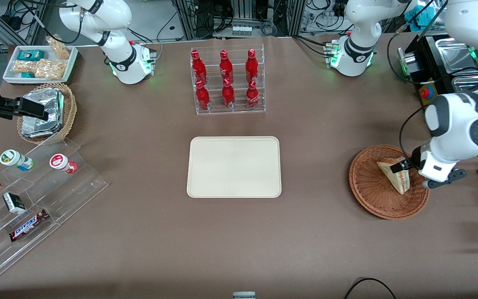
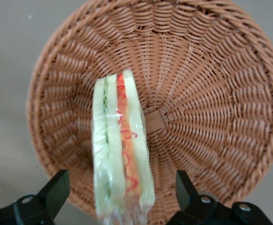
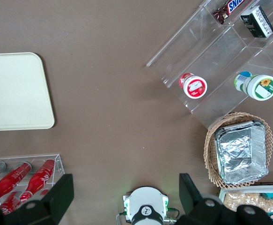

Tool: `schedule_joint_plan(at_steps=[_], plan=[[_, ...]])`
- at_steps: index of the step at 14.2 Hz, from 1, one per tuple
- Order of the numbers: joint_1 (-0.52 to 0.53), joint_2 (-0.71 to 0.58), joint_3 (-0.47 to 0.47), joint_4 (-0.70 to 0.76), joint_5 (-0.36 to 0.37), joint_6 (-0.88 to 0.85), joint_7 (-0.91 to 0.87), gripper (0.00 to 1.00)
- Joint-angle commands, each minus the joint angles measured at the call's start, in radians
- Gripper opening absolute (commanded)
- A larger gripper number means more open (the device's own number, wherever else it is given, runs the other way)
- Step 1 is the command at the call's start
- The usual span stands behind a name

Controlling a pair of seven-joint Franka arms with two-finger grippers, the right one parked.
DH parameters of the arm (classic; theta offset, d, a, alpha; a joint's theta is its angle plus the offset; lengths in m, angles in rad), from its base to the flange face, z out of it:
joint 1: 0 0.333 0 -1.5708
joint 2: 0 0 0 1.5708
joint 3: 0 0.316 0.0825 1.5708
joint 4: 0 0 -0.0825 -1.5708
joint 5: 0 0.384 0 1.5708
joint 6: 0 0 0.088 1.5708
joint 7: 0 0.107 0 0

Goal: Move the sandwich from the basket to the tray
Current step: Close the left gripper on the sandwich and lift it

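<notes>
Black fingers (image 2: 56,190) wide apart astride sandwich (image 2: 121,150), over basket (image 2: 211,93).

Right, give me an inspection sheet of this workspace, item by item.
Surface: brown table.
Job's things: sandwich on edge in the basket; tray holds nothing.
Clutter: rack of red bottles; tan basket of foil packets; white snack bin; clear stepped stand with cups and candy.
End effector: open, fingers straddling the sandwich, over the basket.
Cables: black cable at the table edge nearest the front camera.
Surroundings: metal trays toward the working arm's end.
</notes>
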Motion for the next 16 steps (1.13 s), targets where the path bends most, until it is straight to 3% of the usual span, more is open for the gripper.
schedule_joint_plan(at_steps=[1,5,6,7,8,9,10,14,16], plan=[[0.027,0.022,-0.008,-0.048,0.001,0.096,-0.021,1.0],[0.049,0.054,-0.009,-0.048,-0.001,0.107,-0.03,1.0],[0.049,0.057,-0.009,-0.048,-0.001,0.107,-0.051,0.92],[0.049,0.059,-0.008,-0.045,-0.001,0.105,-0.117,0.62],[0.044,0.059,-0.009,-0.048,0.004,0.107,-0.152,0.39],[0.038,0.056,-0.011,-0.045,0.004,0.104,-0.16,0.22],[0.035,0.053,-0.014,-0.041,0.004,0.099,-0.168,0.13],[0.001,0.041,-0.018,0.004,0.002,0.055,-0.203,0.1],[-0.066,0.03,-0.018,0.051,0.001,-0.013,-0.205,0.1]])
